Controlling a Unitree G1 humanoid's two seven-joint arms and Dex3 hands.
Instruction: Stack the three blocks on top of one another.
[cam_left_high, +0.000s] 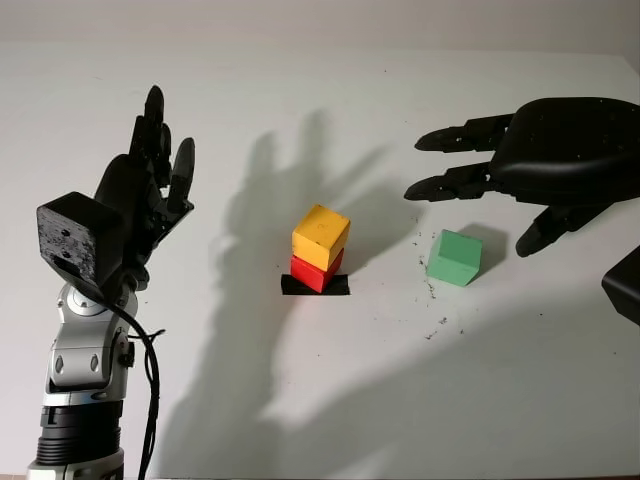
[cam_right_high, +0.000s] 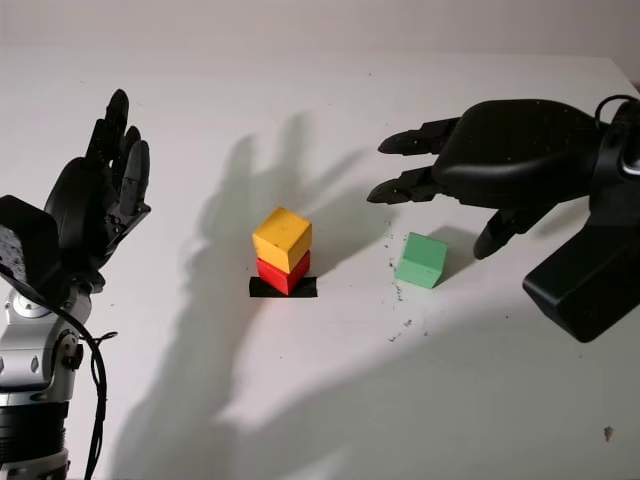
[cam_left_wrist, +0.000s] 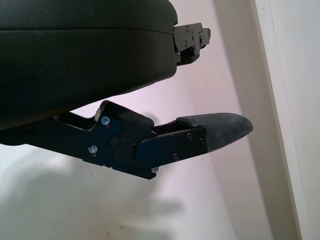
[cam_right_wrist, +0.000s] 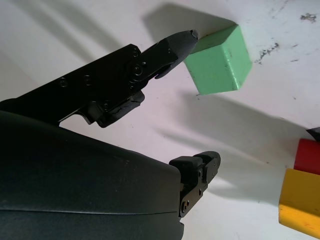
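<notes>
Though scuffed, green block (cam_left_high: 454, 257) cube-shaped

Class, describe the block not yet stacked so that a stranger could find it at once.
Start at the white table and find the black tape patch near its middle, where a yellow cube sits on a red cube. To their right, under the open right hand, stands the lone green cube, touching nothing else.

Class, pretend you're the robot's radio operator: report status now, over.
Left hand open, raised at the left. Right hand open, over green block. Yellow block sits on red block; green not yet stacked. Path unobstructed.
</notes>
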